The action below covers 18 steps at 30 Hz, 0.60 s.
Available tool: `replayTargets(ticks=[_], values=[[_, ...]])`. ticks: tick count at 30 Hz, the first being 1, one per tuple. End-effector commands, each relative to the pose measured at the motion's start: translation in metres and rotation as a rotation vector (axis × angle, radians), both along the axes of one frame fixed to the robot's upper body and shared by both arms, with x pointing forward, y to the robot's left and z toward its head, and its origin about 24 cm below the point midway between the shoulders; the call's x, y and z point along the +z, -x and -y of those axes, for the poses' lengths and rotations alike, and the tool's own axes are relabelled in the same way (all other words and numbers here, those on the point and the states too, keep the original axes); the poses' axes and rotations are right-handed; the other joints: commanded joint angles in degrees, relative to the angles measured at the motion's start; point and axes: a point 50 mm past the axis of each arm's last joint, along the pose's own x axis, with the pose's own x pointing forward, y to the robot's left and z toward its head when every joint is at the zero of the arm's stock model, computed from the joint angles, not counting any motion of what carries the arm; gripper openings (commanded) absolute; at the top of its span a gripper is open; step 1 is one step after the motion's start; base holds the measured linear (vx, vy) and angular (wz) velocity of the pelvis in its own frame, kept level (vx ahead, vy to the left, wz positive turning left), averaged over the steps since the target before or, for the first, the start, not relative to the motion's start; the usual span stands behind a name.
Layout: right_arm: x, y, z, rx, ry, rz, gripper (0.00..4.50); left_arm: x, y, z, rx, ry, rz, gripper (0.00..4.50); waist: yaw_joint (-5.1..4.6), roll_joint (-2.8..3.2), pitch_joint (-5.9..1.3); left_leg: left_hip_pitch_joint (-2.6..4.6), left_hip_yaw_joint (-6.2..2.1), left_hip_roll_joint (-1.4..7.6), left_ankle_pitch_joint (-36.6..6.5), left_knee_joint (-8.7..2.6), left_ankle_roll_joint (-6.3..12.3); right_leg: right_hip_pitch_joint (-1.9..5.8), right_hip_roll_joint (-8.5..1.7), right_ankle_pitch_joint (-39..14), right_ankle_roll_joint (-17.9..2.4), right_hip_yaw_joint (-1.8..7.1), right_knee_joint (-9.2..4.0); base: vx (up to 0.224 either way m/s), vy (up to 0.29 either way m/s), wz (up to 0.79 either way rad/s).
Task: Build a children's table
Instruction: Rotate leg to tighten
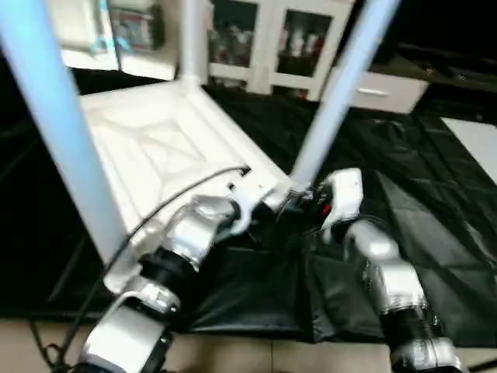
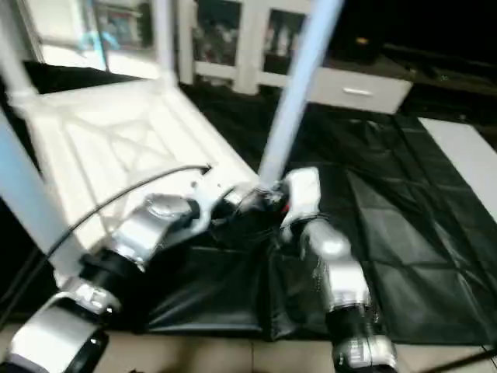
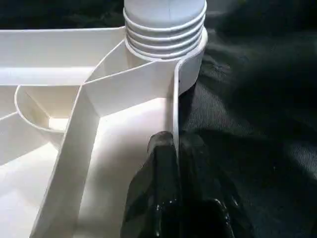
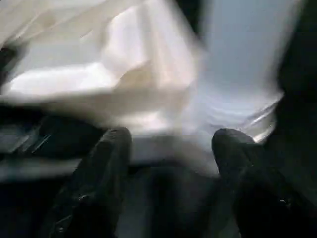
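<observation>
The children's table lies upside down on a black sheet, its white X-ribbed top (image 1: 155, 148) facing up. Four white legs stand in its corner sockets: one near left (image 1: 54, 132), two at the back (image 1: 189, 39), one at the near right corner (image 1: 342, 93). My left gripper (image 3: 176, 148) is shut on the top's thin rim (image 3: 174, 99), just beside the socket where that leg's ribbed end (image 3: 165, 25) sits. My right gripper (image 4: 171, 144) is at the base of the same leg (image 4: 242, 64), and its fingers (image 4: 106, 158) stand apart without holding it.
The black sheet (image 1: 419, 179) covers the floor around the table. A white cabinet with glass doors (image 1: 272, 39) and a low white drawer unit (image 1: 380, 89) stand behind. A pale panel (image 1: 474, 140) lies at the right. A black cable (image 1: 155, 210) runs along my left forearm.
</observation>
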Motion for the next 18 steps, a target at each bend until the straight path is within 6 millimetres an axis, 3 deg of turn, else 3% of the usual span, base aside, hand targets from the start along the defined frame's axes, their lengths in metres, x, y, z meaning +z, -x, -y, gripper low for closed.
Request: replayTargets(ticks=[1, 6, 7, 10, 13, 18], values=[[0.019, -0.001, 0.024, 0.022, 0.036, 0.069, 3.18, 0.002, 0.006, -0.004, -0.094, 0.023, 0.012, 0.00, 0.48, -0.17, -3.21, 0.29, -1.38, 2.61, -10.5, -4.29, 2.62, 2.31, -3.95, -13.9, -9.9, 2.37, -4.62, 0.000, 0.000, 0.00], [0.029, 0.009, 0.045, 0.169, 0.109, 0.103, 3.56, -0.003, 0.021, -0.015, -0.260, 0.019, -0.039, 0.00, 1.09, 0.00, -2.99, 0.25, -1.22, 2.69, -10.0, -4.22, 3.19, 2.50, -3.96, -12.9, -10.5, 2.45, -4.47, 0.000, 0.000, 0.00], [0.037, 0.022, 0.056, 0.321, 0.140, 0.097, 3.71, -0.006, 0.028, -0.025, -0.309, 0.008, -0.083, 0.00, 1.15, 0.05, -2.81, 0.39, -1.19, 2.74, -11.8, -4.33, 3.11, 2.33, -3.86, -15.2, -10.2, 2.43, -4.74, 0.000, 0.000, 0.00], [0.045, 0.041, 0.070, 0.498, 0.185, 0.058, 3.91, -0.006, 0.034, -0.035, -0.361, 0.007, -0.100, 0.00, 1.96, 0.03, -2.69, 0.53, -1.21, 3.15, -11.6, -4.42, 3.75, 2.33, -3.92, -14.0, -10.3, 2.55, -4.53, 0.000, 0.000, 0.00], [0.046, 0.046, 0.075, 0.535, 0.203, 0.040, 4.25, -0.006, 0.038, -0.038, -0.396, 0.021, -0.112, 0.00, 1.67, -0.06, -2.68, 0.40, -1.30, 3.10, -12.4, -4.45, 3.08, 2.20, -4.08, -15.9, -10.3, 2.48, -4.65, 0.000, 0.000, 0.00], [0.040, 0.041, 0.076, 0.555, 0.255, 0.029, 4.43, -0.001, 0.050, -0.037, -0.496, 0.067, -0.132, 0.00, 1.50, -0.13, -2.70, 0.47, -1.29, 3.00, -13.0, -4.40, 2.02, 1.94, -4.10, -18.5, -10.0, 2.50, -4.88, 0.000, 0.000, 0.00]])
